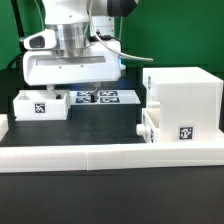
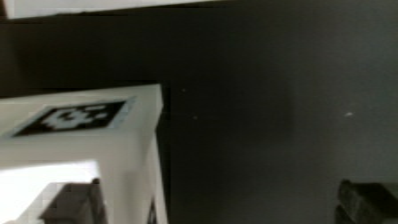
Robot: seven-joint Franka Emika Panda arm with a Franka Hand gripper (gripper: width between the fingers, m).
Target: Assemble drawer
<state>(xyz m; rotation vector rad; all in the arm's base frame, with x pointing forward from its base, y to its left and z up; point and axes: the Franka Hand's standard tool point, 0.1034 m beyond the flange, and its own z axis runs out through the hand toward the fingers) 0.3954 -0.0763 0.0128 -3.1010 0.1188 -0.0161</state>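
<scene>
On the black worktop (image 1: pixel 100 133), a small tagged tray (image 1: pixel 40 106) sits at the exterior view's left. The jaws hang above its edge, spread wide and gripping nothing. Rightward, the housing (image 1: pixel 185 100) holds a second tray (image 1: pixel 150 122) partway in its lower slot.

Housing (image 1: pixel 186 92): tall block on the exterior view's right, and the small tray sits partway in its lower slot.
Small tray (image 1: pixel 150 124): touches the housing's lower side and juts toward the exterior view's left, narrowing the lane there.
Bare table (image 1: pixel 100 127): the widest free lane, running from the housing to the loose tray.
Loose tray (image 1: pixel 40 105): well apart from the housing, closing the lane's far end.
Marker board (image 1: pixel 100 97): lies flat behind that lane and does not block it.
Wall bar (image 1: pixel 100 152): a low barrier in front of the housing.
Arm (image 1: pixel 70 55): fills the overhead room away from the housing, above the loose tray.
Gripper (image 2: pixel 217 200): fingers spread wide, with bare table between them.
</scene>
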